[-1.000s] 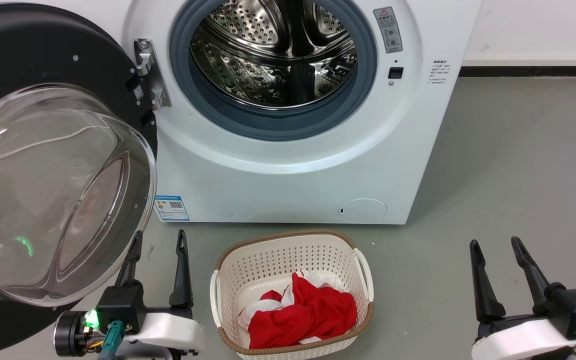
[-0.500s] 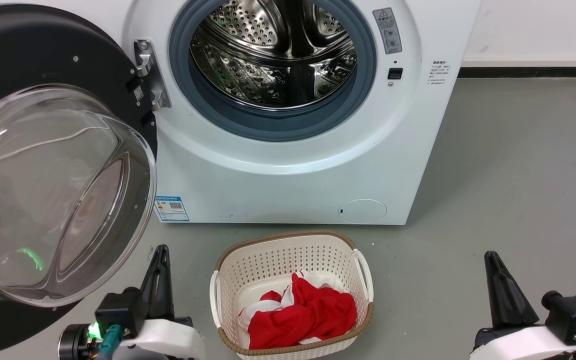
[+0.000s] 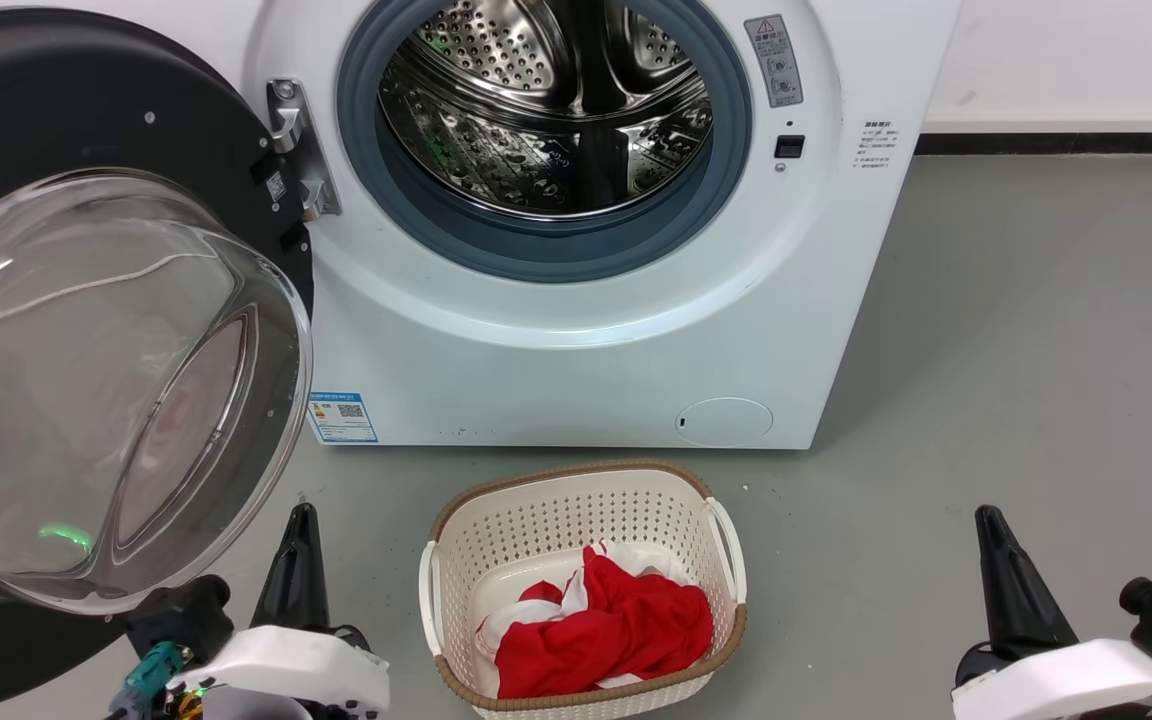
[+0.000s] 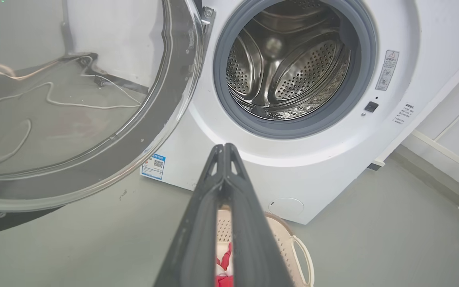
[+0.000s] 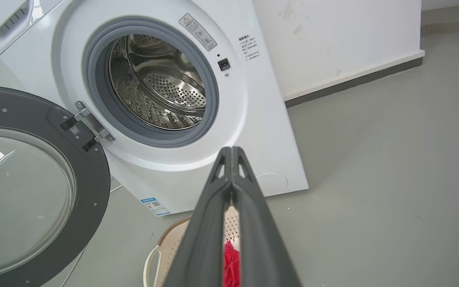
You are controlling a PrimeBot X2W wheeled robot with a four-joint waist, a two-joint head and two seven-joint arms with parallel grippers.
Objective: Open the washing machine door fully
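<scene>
The washing machine door, black with a bulging clear glass bowl, is swung wide open to the left of the white washing machine on its metal hinge. The steel drum lies open to view. My left gripper is shut and empty, low on the floor side just below and right of the door's lower edge, not touching it. My right gripper is shut and empty at the lower right, far from the door. In the wrist views the left gripper and right gripper show their fingers pressed together, with the door to the left.
A cream laundry basket with red and white cloth stands on the grey floor before the machine, between my two arms. A white wall with a dark skirting runs behind at the right.
Both grippers went from open to shut and drew back toward the bottom of the head view. The door has not moved.
</scene>
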